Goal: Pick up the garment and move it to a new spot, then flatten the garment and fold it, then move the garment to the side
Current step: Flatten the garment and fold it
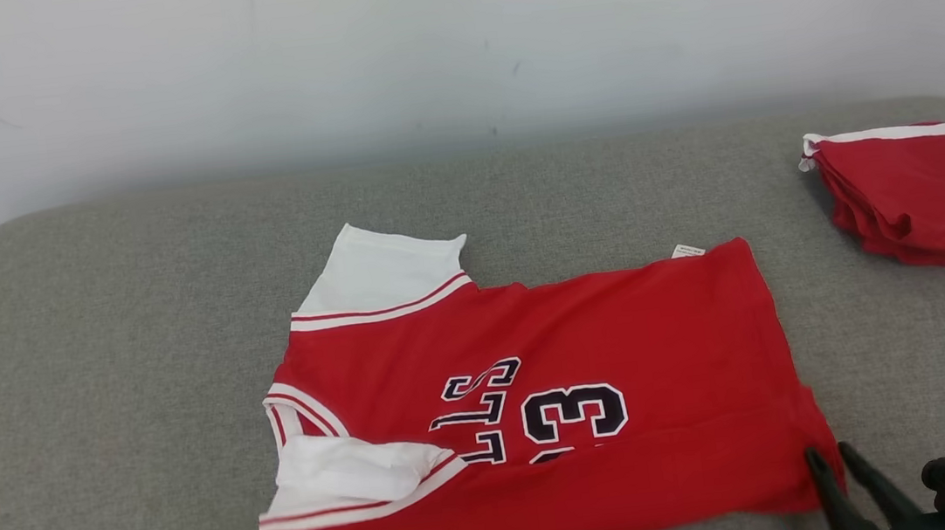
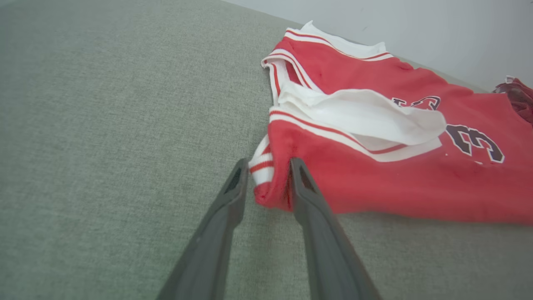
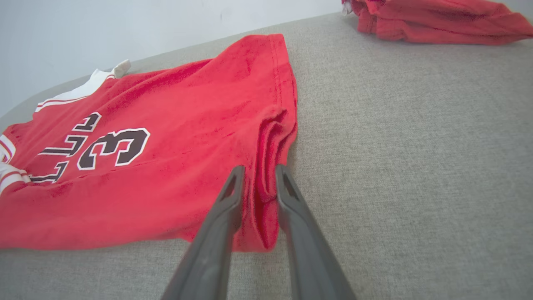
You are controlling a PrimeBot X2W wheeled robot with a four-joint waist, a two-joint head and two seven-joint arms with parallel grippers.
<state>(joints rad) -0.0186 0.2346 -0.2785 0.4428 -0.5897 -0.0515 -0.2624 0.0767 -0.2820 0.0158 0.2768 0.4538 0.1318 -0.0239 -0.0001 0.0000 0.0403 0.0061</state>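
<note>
**Jersey down, grippers at near corners**

The red jersey (image 1: 620, 328) is lying on the grey cushion (image 1: 94, 340), toward 6 o'clock in the head view. The left gripper (image 2: 266, 166) is straddling its 7 o'clock corner, fingers apart. The right gripper (image 3: 257, 173) is straddling a hem fold at 5 o'clock, fingers apart. A folded red garment (image 1: 913, 192) is resting at 2 o'clock.

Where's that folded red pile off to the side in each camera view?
Head view: folded red pile at the right edge, above the middle.
Left wrist view: a dark-red sliver at the right edge, upper part.
Right wrist view: along the top edge, right side.
Shared landmark: the number 3 on the jersey.
</note>
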